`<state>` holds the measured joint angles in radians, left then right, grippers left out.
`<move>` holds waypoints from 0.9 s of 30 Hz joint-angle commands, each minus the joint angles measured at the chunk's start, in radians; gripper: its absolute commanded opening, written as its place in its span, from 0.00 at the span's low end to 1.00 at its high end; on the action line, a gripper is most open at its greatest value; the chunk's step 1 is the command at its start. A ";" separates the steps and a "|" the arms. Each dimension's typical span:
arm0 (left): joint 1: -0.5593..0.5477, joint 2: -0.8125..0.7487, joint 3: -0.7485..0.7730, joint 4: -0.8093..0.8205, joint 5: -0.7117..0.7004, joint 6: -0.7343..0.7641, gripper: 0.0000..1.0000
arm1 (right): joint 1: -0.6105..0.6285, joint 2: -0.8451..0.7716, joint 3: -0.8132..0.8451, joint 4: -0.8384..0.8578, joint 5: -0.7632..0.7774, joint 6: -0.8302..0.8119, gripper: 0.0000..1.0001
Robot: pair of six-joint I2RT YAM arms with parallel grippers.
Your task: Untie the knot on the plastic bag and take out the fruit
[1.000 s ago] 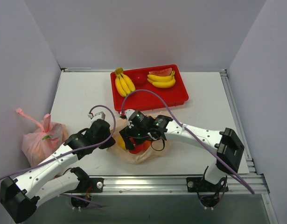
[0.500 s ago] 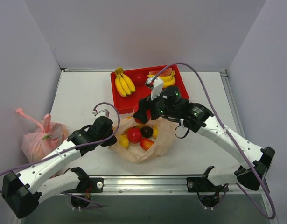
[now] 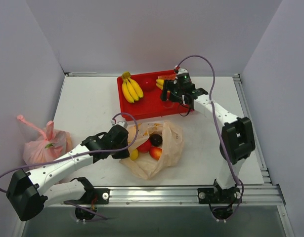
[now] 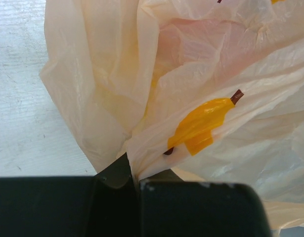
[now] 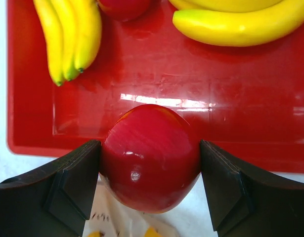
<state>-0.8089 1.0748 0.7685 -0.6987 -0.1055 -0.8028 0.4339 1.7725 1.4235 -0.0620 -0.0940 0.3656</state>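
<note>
The peach-orange plastic bag (image 3: 167, 148) lies open on the table in front of the red tray. In it I see fruit: a red apple (image 3: 144, 145), a dark plum (image 3: 155, 139), a yellow piece (image 3: 134, 154) and a red-orange piece (image 3: 155, 152). No knot shows. My left gripper (image 3: 126, 148) is shut on the bag's left edge, and the film (image 4: 142, 163) is pinched between its jaws (image 4: 136, 180). Over the tray's front edge, my right gripper (image 3: 167, 94) is shut on a red apple (image 5: 151, 158), which fills the gap between its fingers.
The red tray (image 3: 142, 109) holds a banana bunch (image 3: 131, 89), more bananas (image 5: 231, 24) and another red fruit (image 5: 123, 6). A knotted pink bag (image 3: 43, 145) lies at the left wall. Grey walls enclose the table.
My right arm came up out of the bag with a red apple and swung back over the tray. The left gripper shifted slightly right, still pinching the bag.
</note>
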 commanded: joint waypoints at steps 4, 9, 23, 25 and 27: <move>-0.003 -0.019 0.049 0.008 -0.054 -0.001 0.00 | -0.003 0.192 0.215 0.054 -0.099 0.045 0.63; 0.000 -0.032 0.068 0.008 -0.095 -0.016 0.00 | 0.003 0.203 0.307 0.054 -0.159 0.016 0.98; 0.001 -0.049 0.140 -0.021 -0.229 -0.036 0.00 | 0.255 -0.320 -0.036 -0.143 -0.201 -0.139 0.85; 0.001 -0.055 0.126 -0.022 -0.240 -0.048 0.00 | 0.348 -0.392 -0.116 -0.157 -0.176 -0.128 0.82; -0.001 -0.062 0.109 -0.021 -0.247 -0.061 0.00 | 0.411 -0.432 -0.159 -0.173 -0.164 -0.114 0.82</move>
<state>-0.8097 1.0409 0.8684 -0.7170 -0.3099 -0.8352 0.7818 1.3689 1.3350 -0.1600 -0.2775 0.2596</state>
